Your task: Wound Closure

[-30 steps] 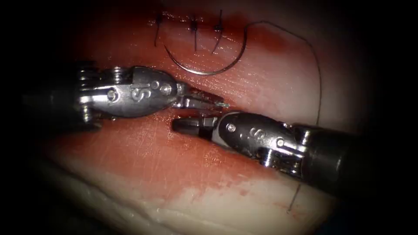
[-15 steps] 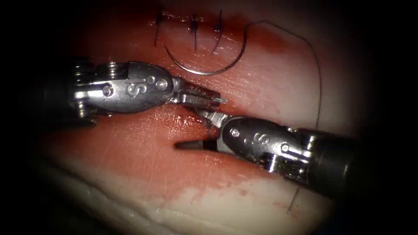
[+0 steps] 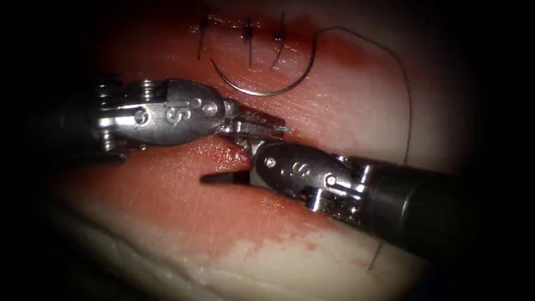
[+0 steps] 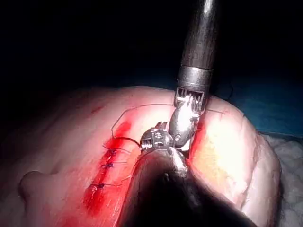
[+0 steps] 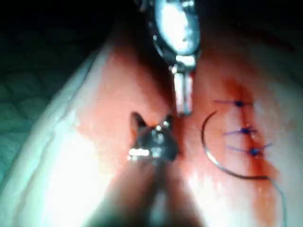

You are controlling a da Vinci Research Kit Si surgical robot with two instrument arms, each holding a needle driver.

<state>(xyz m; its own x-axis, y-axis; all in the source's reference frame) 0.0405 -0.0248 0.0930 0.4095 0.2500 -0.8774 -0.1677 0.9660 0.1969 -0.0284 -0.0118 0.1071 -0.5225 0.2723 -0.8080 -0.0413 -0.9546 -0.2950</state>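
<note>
Holding both tools low over the tissue (image 3: 184, 223), I have them meeting tip to tip in the middle of the endoscope view, well short of the needle (image 3: 262, 91). My right tool (image 3: 225, 161) comes in from the right with its jaws spread wide and nothing between them: one jaw points left along the wet surface, the other angles up toward the tip of my left tool (image 3: 281, 127). From the right wrist camera the same spread shows, two prongs parted with bare tissue behind them. Whether my left tool is clamped on anything I cannot tell; its tip lies just at the tissue surface and right against my right tool's upper jaw, so the contact there is hidden from me.

Neither tool has the needle. It lies loose on the tissue, flat on its side with the curve sagging toward my tools and both ends turned up toward the stitches (image 3: 248, 33). I see no part of it buried. It sits just below that row of three stitches and above my left tool, near it but not touching. I judge it is parked there so both tools are free for other work.

From the needle's right end the thread (image 3: 408, 106) arcs up, over to the right and down behind my right tool's shaft, ending near the pale lower edge. It hangs slack and ungripped. Red fluid (image 3: 223, 159) pools around the spot where my tools meet.
</note>
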